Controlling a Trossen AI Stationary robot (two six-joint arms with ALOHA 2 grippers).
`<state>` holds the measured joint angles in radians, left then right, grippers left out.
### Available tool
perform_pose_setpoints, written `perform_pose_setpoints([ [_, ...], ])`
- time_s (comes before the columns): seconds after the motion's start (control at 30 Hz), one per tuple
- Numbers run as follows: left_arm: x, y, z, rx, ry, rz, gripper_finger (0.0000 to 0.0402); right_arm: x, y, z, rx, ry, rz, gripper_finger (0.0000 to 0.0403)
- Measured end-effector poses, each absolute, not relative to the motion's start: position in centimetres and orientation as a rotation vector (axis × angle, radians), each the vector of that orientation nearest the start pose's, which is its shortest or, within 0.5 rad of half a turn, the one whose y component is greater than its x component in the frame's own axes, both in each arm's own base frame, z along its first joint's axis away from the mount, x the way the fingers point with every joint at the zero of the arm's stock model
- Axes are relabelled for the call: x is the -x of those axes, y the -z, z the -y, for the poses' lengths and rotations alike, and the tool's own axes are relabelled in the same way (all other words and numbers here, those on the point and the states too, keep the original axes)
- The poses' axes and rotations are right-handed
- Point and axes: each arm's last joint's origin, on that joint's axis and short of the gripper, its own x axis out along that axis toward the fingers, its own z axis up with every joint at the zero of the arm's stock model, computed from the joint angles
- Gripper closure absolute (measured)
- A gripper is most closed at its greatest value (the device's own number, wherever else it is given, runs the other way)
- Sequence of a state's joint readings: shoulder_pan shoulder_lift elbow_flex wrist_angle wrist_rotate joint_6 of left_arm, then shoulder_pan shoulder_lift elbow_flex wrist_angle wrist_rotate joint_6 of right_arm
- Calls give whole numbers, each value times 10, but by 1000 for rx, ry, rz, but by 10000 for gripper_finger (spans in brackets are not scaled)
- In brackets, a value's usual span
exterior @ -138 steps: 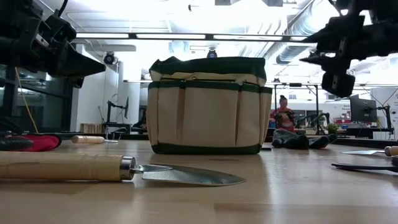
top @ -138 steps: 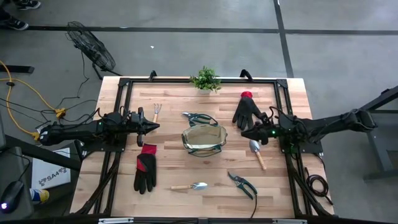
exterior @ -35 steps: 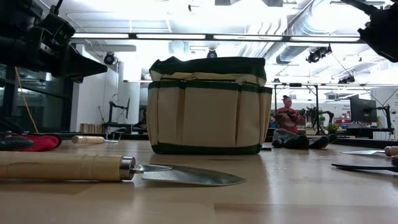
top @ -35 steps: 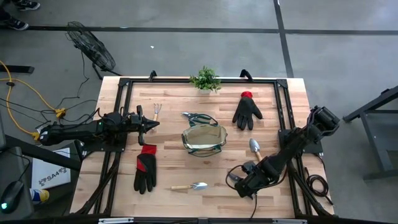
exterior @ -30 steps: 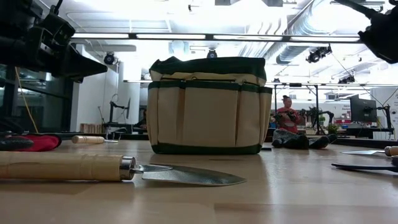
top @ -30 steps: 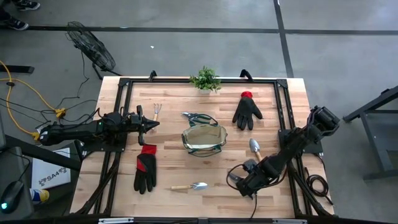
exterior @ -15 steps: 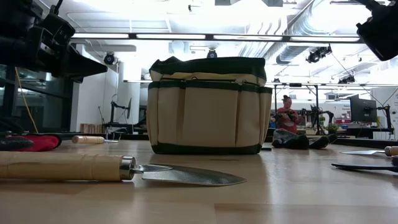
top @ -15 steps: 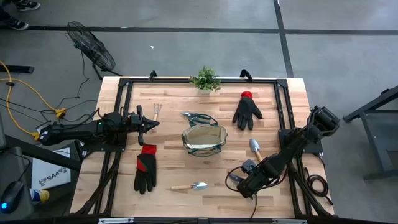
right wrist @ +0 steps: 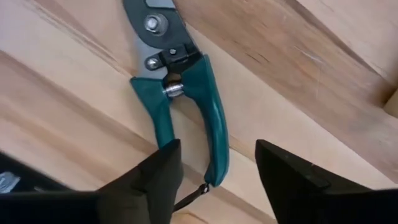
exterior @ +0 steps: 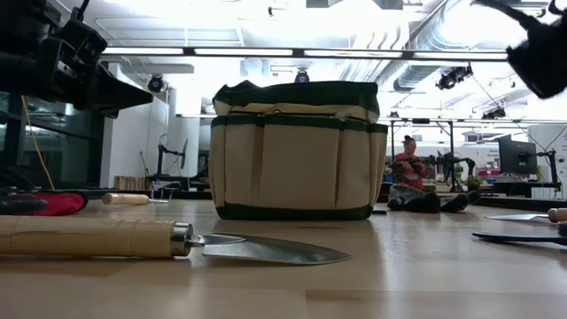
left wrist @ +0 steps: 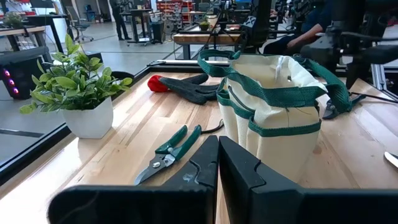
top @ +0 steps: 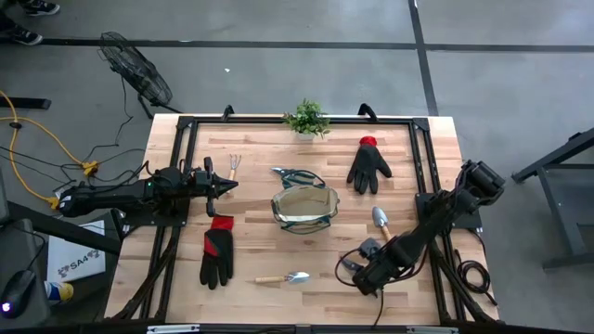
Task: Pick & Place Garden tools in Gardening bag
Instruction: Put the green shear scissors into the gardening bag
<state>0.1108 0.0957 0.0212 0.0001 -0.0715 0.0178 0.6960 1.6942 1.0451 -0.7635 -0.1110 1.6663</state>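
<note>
The cream gardening bag (top: pixel 290 200) stands upright on its base in the middle of the table. Around it lie the garden tools: two gloves (top: pixel 369 165) (top: pixel 217 255), two trowels (top: pixel 283 277) (top: pixel 383 227), a small rake (top: pixel 234 167) and green-handled shears (top: pixel 297 175). Teal-handled pruning shears (right wrist: pixel 211 112) lie flat at the near right. My right gripper (top: pixel 356 270) hangs open above them and points down. Its fingers (right wrist: pixel 155 180) stand on either side of the handle ends. My left gripper (top: pixel 229 187) waits level and shut, left of the bag.
A small potted plant (top: pixel 306 118) stands at the table's far edge. A black frame rail (top: pixel 422 167) runs along the table's sides. Bare wood lies between the bag and the near trowel.
My right gripper has turned to point down and moved lower, to just above the pruning shears. Nothing on the table has moved.
</note>
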Motion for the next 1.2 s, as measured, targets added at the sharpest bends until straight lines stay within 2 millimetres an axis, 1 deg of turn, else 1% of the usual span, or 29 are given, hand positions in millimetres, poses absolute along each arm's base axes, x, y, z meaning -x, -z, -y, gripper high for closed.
perform_pose_setpoints([
  [0.1,-102,-163,-13,-16,-182,-76,391,-229,-162,-196,-886,601,-1514,186],
  [0.33,-102,-163,-13,-16,-181,-76,391,-236,-147,-202,-862,562,-1510,189],
  [0.47,-101,-163,-13,-16,-180,-76,391,-236,-140,-202,-832,571,-1525,189],
  [0.63,-102,-163,-13,-16,-180,-76,391,-236,-139,-202,-816,583,-1524,195],
  [0.77,-102,-163,-13,-16,-180,-76,391,-234,-139,-200,-795,606,-1528,214],
  [1.2,-102,-163,-13,-16,-179,-76,391,-233,-138,-198,-741,584,-1543,299],
])
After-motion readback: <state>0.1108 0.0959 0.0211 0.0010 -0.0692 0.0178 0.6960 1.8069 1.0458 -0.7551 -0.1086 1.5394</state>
